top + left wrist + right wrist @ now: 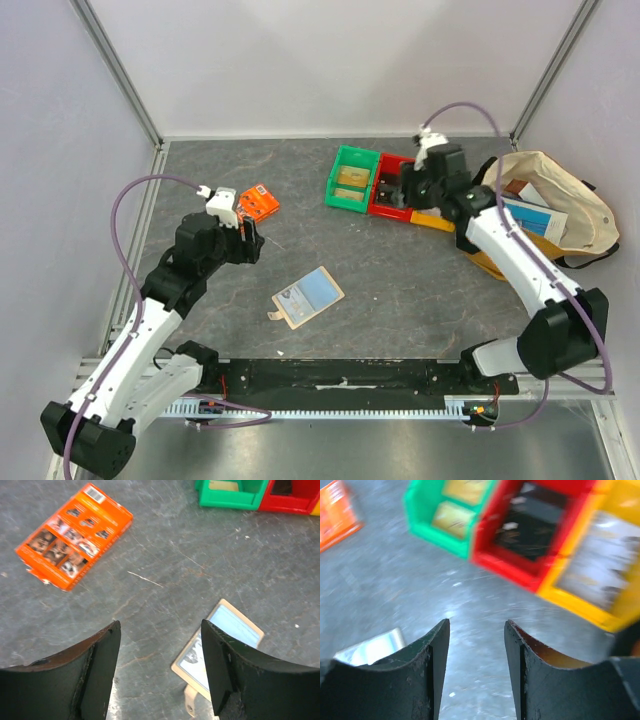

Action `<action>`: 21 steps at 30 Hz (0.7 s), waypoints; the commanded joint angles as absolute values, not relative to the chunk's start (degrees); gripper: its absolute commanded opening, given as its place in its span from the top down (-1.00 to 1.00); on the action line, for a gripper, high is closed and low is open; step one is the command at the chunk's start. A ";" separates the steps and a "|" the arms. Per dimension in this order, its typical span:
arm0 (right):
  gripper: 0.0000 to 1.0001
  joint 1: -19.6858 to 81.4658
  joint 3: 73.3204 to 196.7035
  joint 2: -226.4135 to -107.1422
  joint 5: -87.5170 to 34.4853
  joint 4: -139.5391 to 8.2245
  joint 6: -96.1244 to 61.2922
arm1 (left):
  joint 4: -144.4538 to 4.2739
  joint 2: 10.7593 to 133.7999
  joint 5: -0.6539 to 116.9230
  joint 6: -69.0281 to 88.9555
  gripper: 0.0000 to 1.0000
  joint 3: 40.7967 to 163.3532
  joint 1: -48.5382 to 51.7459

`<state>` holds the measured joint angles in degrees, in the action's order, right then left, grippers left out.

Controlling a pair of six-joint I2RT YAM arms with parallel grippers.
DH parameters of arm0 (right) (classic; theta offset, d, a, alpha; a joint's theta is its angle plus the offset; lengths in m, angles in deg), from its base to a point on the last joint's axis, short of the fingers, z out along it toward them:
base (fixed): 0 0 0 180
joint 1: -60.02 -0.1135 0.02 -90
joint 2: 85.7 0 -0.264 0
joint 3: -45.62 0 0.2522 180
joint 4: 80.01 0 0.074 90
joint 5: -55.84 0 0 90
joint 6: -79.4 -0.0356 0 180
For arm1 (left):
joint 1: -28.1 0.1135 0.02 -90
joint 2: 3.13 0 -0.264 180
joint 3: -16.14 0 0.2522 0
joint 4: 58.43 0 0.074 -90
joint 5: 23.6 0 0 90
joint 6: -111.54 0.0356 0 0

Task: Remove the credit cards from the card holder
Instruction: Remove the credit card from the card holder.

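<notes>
The card holder point(308, 296) lies flat on the grey table, beige-rimmed, with a pale blue card face point(312, 291) showing on top and a small tab at its near left. My left gripper point(250, 244) is open and empty, up and to the left of the holder. In the left wrist view the holder point(225, 632) lies partly behind the right finger point(220, 665) of my left gripper point(160, 626). My right gripper point(400, 192) is open and empty over the bins. The right wrist view is blurred: my right gripper point(476, 625) is open there, with the holder point(370, 649) at lower left.
An orange flat packet point(257, 203) lies at the back left, also in the left wrist view point(75, 535). Green point(352, 178), red point(390, 186) and yellow point(432, 221) bins stand at the back. A cream cloth bag point(560, 205) lies at the right.
</notes>
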<state>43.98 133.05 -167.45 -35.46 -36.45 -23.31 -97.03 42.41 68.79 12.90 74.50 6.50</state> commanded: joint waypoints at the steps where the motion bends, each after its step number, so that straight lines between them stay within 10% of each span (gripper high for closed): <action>1: -0.11 34.99 125.75 -163.49 -24.69 -45.40 -22.99 | -97.77 43.54 63.24 3.46 -0.41 73.77 6.57; 21: 0.05 11.86 109.30 -181.05 -5.86 -78.29 -40.31 | -89.16 38.88 58.66 -18.27 0.11 51.45 -4.41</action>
